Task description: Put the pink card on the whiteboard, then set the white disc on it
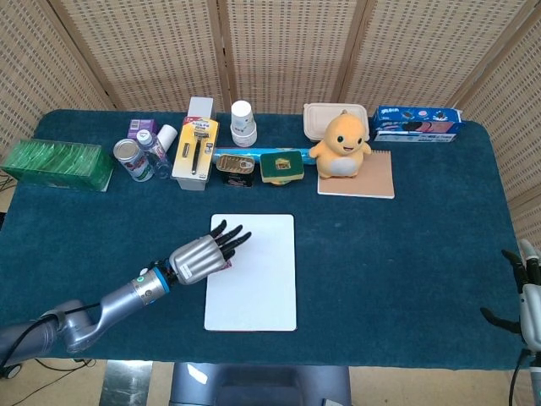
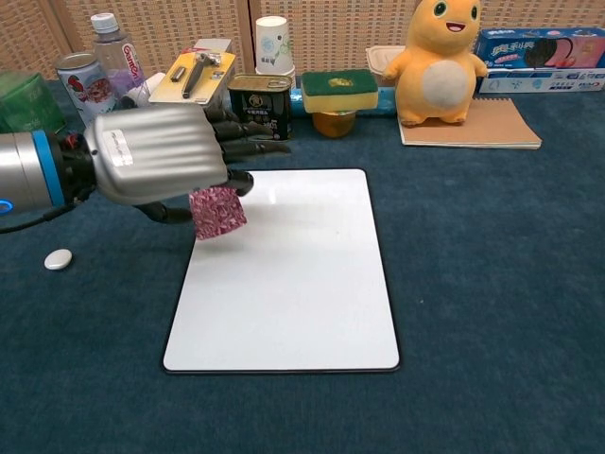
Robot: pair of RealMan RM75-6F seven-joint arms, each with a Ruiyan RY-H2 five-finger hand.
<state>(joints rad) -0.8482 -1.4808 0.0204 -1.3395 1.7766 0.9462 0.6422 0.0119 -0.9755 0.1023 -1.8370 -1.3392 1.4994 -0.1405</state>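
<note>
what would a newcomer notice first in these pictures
Most striking is the silver left hand holding a pink card over the far part of the whiteboard's left edge, mid-table. Behind it, a yellow plush toy sits on a brown notebook. A small white disc lies alone on the blue cloth, left of the board.

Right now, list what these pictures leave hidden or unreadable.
- Pink card: head view, almost all hidden under the left hand; chest view, its top edge is covered by that hand.
- White disc: seen whole only in the chest view; in the head view it is partly hidden, beside the left wrist.
- Right hand: head view, cut off by the right edge; absent from the chest view.
- Labels on the can and bottle: too small to read.
</note>
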